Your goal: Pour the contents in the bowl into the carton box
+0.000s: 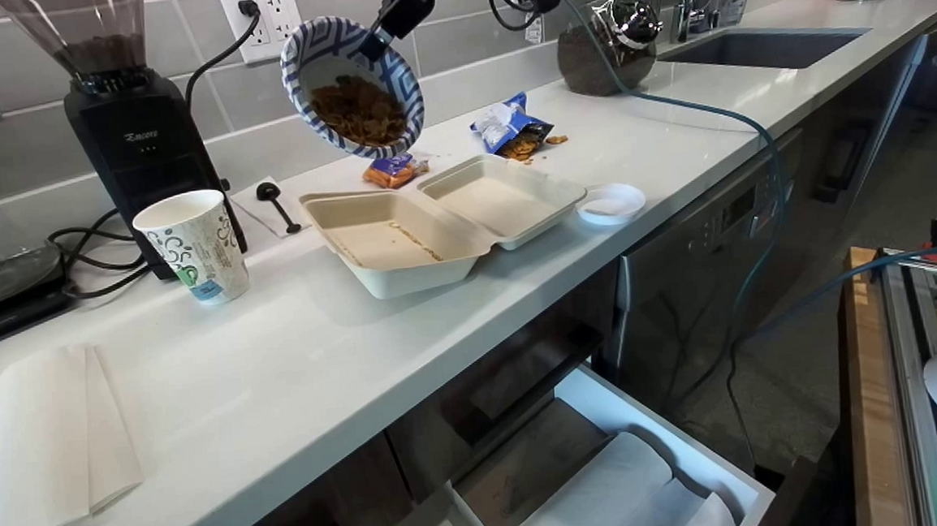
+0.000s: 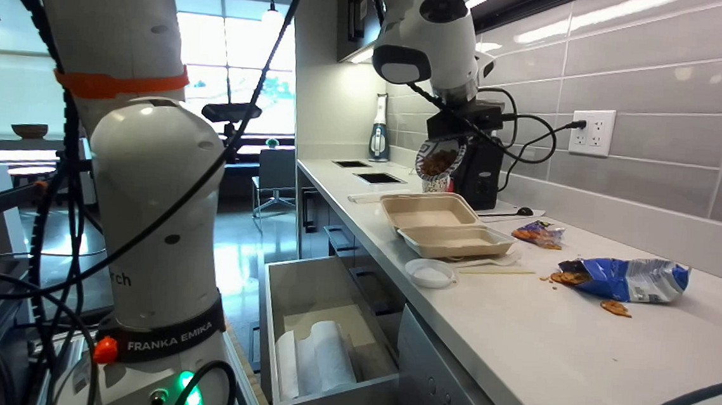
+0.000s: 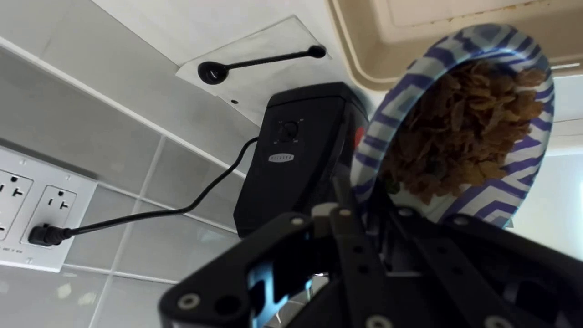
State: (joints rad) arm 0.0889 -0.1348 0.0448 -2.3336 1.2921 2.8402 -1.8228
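The blue-and-white bowl (image 1: pixel 310 45) is held in the air, steeply tilted, with its opening toward the carton-box side. It also shows in an exterior view (image 2: pixel 425 153) and the wrist view (image 3: pixel 391 116). The brownish-orange contents (image 1: pixel 357 111) lie in its lower side, seen close in the wrist view (image 3: pixel 460 136). My gripper (image 1: pixel 375 45) is shut on the bowl's rim, also in the wrist view (image 3: pixel 371 200). The carton box (image 1: pixel 402 234) lies open on the counter, lower than the bowl; it also shows in an exterior view (image 2: pixel 436 213). Its corner shows in the wrist view (image 3: pixel 387 54).
A black coffee grinder (image 1: pixel 136 145) and a paper cup (image 1: pixel 195 247) stand near the box. A black spoon (image 1: pixel 276 206), an orange snack packet (image 1: pixel 394 171), an open blue packet (image 1: pixel 509 126) and a flat white disc (image 1: pixel 611 204) lie around it. A drawer (image 1: pixel 607 405) below is open.
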